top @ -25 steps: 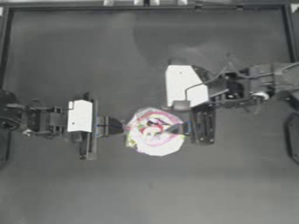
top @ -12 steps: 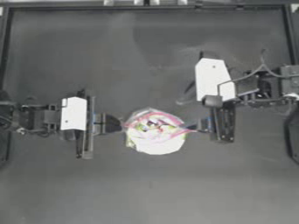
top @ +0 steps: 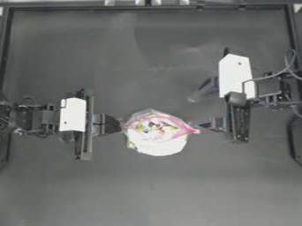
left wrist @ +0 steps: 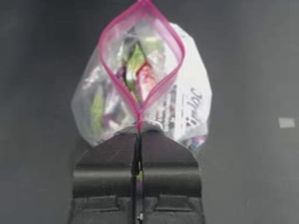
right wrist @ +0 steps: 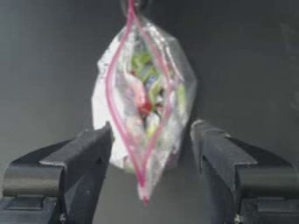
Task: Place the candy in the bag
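The bag (top: pixel 156 134) rests at the table's middle, its pink seal strip spread open. My left gripper (top: pixel 115 125) is shut on the left end of the rim, with the fingers (left wrist: pixel 111 153) pressed together on the seal. Inside the bag (left wrist: pixel 140 87), a small red candy (left wrist: pixel 144 78) lies among green and other coloured sweets. It also shows as the red candy (right wrist: pixel 144 107) in the right wrist view. My right gripper (top: pixel 207 126) stands open just right of the bag (right wrist: pixel 143 109). Its fingers (right wrist: pixel 88 148) flank the bag's near corner without clamping it.
The dark table (top: pixel 147 53) spreads bare around the bag. The right arm's white wrist block (top: pixel 235 75) sits up and to the right, and the left arm's white block (top: pixel 72 114) at the left. The table's raised edge (top: pixel 147 6) runs along the far side.
My right gripper has drawn back to the right, off the bag's mouth, and now stands open beside it. The left gripper still holds the rim, and the bag has stayed put.
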